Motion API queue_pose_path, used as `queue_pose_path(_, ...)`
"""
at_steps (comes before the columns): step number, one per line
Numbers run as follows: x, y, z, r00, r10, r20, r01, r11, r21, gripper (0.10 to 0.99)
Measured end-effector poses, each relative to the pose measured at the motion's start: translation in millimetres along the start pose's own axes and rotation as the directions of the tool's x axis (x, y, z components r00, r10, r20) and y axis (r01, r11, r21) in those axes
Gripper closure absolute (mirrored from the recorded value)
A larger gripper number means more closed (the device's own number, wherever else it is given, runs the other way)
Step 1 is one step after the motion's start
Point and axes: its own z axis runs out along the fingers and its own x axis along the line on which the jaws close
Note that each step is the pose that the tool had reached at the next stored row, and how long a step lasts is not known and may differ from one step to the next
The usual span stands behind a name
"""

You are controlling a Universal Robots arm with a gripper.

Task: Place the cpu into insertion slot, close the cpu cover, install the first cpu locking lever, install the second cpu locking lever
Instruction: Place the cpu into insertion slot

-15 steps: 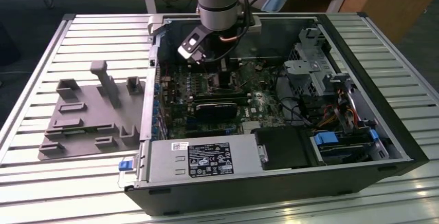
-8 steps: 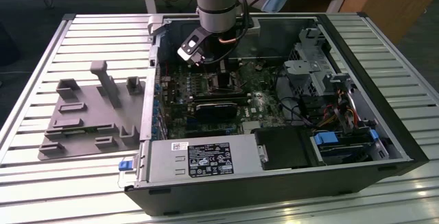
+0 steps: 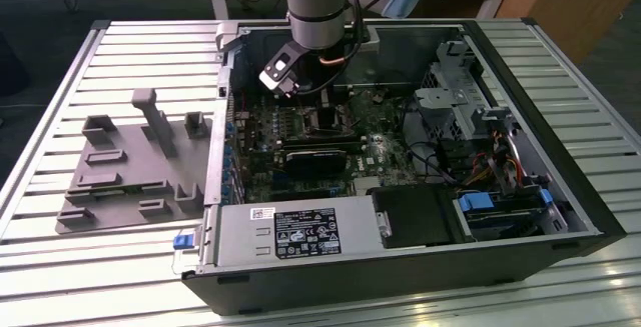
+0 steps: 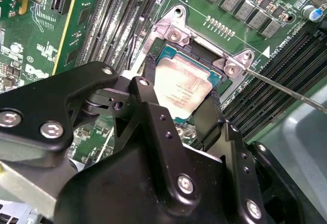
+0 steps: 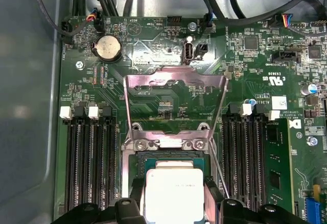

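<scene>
We see the arm [image 3: 318, 12] reaching down into the far part of the open computer case [image 3: 401, 267], which lies on a slatted table [image 3: 60, 94]. On the exterior view's left, a grey moulded holder [image 3: 130, 169] sits beside the case.

In the second wrist view the gripper [image 4: 182, 93] has its jaws drawn in to the width of the chip [image 4: 179, 81]. One black finger [image 4: 210, 121] presses against each of two opposite edges, so the chip is clamped between them. In the first wrist view the chip [image 5: 173, 198] sits right over the socket [image 5: 171, 158]. We cannot tell whether it is already seated or just above.

The cover [image 5: 173, 79] is swung open and stands raised on the far side of the socket, hinged at two screws. A thin metal lever [image 4: 286, 88] slants free beside the socket. Rows of long black memory slots [image 5: 87, 162] flank the socket on both sides.
</scene>
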Motion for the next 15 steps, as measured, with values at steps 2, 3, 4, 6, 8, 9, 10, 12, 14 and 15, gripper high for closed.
queue_pose_path(2,0.1,0.0,0.5,1.0000,0.000,0.0000,0.000,1.0000,0.000,0.545)
queue_pose_path(3,0.3,-0.1,0.8,1.0000,0.000,0.0000,0.000,1.0000,0.000,0.545)
queue_pose_path(4,0.5,-0.2,1.0,1.0000,0.000,0.0001,0.000,1.0000,0.000,0.545)
queue_pose_path(6,1.1,-0.2,1.5,1.0000,0.000,-0.0004,0.000,1.0000,0.000,0.545)
queue_pose_path(8,1.6,-0.3,1.8,1.0000,0.000,-0.0007,0.000,1.0000,0.000,0.545)
queue_pose_path(9,1.8,-0.3,2.0,1.0000,0.000,-0.0007,0.000,1.0000,0.000,0.545)
queue_pose_path(10,1.8,-0.3,2.0,1.0000,0.000,-0.0007,0.000,1.0000,0.000,0.545)
queue_pose_path(12,2.1,-0.3,2.2,1.0000,-0.001,-0.0008,0.001,1.0000,0.000,0.545)
queue_pose_path(14,2.1,-0.3,2.4,1.0000,-0.002,-0.0009,0.002,1.0000,0.000,0.545)
queue_pose_path(15,2.2,-0.3,2.5,1.0000,-0.002,-0.0010,0.002,1.0000,0.000,0.545)
